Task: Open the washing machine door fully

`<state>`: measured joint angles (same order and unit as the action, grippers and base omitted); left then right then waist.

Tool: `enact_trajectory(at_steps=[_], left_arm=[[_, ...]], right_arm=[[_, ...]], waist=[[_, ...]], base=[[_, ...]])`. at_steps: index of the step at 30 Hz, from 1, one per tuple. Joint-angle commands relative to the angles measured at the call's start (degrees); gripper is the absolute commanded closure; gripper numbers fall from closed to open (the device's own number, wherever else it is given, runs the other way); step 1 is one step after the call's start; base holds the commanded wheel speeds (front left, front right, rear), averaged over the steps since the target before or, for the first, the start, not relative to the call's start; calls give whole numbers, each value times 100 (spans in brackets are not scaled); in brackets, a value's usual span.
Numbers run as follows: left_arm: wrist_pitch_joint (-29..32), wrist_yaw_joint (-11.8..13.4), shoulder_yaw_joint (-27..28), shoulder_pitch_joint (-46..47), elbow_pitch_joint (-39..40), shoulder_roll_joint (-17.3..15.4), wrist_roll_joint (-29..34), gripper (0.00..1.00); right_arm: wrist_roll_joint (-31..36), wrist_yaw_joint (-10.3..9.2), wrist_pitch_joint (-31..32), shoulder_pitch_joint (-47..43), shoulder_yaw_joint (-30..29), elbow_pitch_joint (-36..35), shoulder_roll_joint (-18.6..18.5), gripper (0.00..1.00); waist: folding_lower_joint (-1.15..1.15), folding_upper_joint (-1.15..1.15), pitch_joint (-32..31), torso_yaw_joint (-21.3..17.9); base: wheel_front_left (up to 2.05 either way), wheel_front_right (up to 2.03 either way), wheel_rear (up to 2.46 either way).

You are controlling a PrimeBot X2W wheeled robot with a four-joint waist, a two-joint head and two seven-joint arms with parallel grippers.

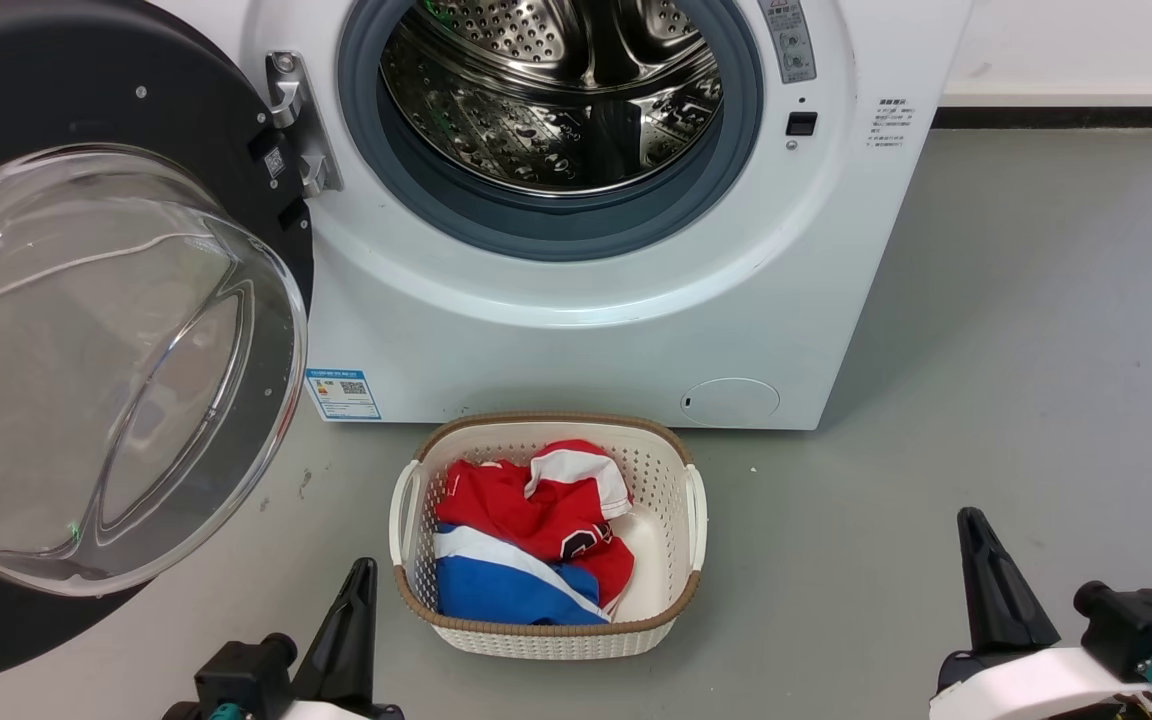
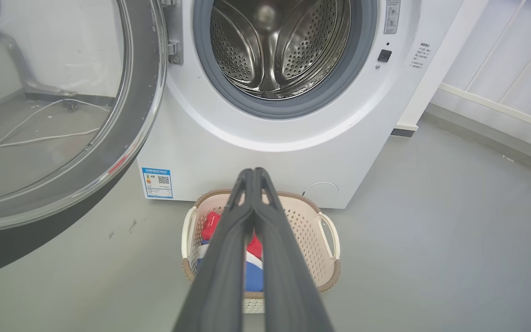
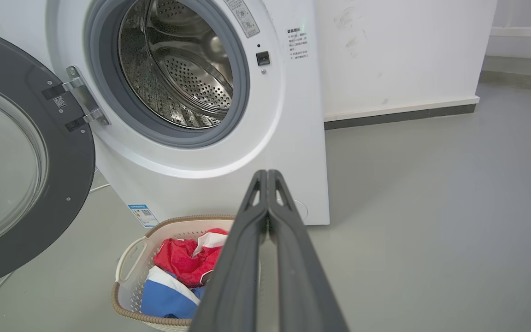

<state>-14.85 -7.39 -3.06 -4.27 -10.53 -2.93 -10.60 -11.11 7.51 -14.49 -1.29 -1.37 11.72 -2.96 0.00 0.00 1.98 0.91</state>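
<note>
The washing machine door [image 1: 86,180] is a round black door with a bulging clear glass bowl. It stands swung out to the left on its hinge [image 1: 298,125]; the door [image 2: 122,138] and door [image 3: 58,152] show the same. The steel drum [image 1: 551,90] is exposed. My left gripper [image 1: 364,572] rests low at the bottom left, shut, touching nothing. My right gripper [image 1: 971,522] rests at the bottom right, shut and empty. Each wrist view shows its gripper [image 2: 250,171] and gripper [image 3: 267,172] with fingers pressed together.
A cream laundry basket [image 1: 696,510] with red, white and blue clothes [image 1: 526,545] sits on the grey floor before the white machine [image 1: 576,340]. A small round flap [image 1: 731,402] is low on the machine's front. Cables [image 2: 35,133] lie on the floor, seen through the door's glass.
</note>
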Motion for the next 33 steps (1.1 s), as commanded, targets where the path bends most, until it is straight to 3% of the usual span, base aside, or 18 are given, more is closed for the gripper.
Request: enact_trajectory(at_steps=[1,33], left_arm=[[44,11,21,84,98,-21,-325,100],[707,-5,189,495,-98,-166,-3558,100]], right_arm=[[-315,0,55,92,-16,-80,-5,100],[-3409,-1,808,372,-156,33,-52,100]], waist=[[0,0,-3,-1],[0,0,-50,-25]], base=[[0,0,0],[0,0,0]])
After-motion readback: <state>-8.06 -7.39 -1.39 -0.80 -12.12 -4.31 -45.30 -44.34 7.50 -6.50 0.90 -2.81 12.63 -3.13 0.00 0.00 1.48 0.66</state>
